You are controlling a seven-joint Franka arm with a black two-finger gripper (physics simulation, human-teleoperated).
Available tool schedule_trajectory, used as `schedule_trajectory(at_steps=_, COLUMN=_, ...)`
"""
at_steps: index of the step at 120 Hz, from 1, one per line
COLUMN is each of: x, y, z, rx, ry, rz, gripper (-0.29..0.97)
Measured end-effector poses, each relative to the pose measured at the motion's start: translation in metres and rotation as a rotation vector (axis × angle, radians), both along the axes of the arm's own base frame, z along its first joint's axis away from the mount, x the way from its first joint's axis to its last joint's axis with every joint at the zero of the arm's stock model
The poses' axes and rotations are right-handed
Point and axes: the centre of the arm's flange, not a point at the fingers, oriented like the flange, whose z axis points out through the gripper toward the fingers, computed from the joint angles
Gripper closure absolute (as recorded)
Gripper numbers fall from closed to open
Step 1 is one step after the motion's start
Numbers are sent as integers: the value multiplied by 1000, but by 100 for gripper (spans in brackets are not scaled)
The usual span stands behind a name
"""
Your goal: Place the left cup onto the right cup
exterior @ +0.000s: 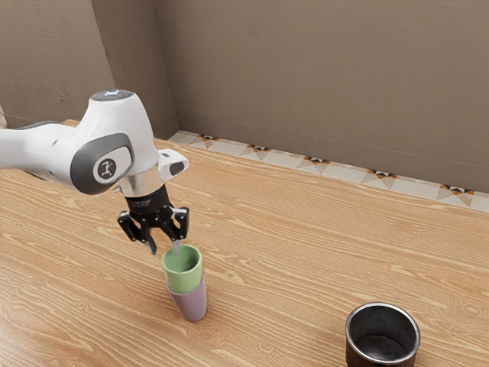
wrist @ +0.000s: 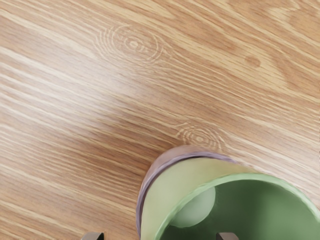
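Note:
A green cup [exterior: 182,269] stands upright, nested inside a purple cup [exterior: 191,302] on the wooden table [exterior: 306,245]. My gripper [exterior: 165,246] hangs just above the green cup's rim on the side toward the exterior view's left, open, its fingers straddling the rim wall without pinching it. In the wrist view the green cup [wrist: 240,210] sits right under my hand with the purple cup's rim [wrist: 165,156] ringing it. Two dark fingertips [wrist: 93,235] show far apart, one outside the cup and one over its hollow.
A dark metal pot [exterior: 382,334] stands near the table's front edge at the exterior view's right. A tiled floor strip [exterior: 344,170] and a brown wall run behind the table.

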Motion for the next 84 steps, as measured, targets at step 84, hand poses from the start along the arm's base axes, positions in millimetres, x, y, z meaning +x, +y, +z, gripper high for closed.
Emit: schedule_trajectory(at_steps=84, x=118, y=28, z=145, rx=157, ry=-171, rz=-152, gripper=2)
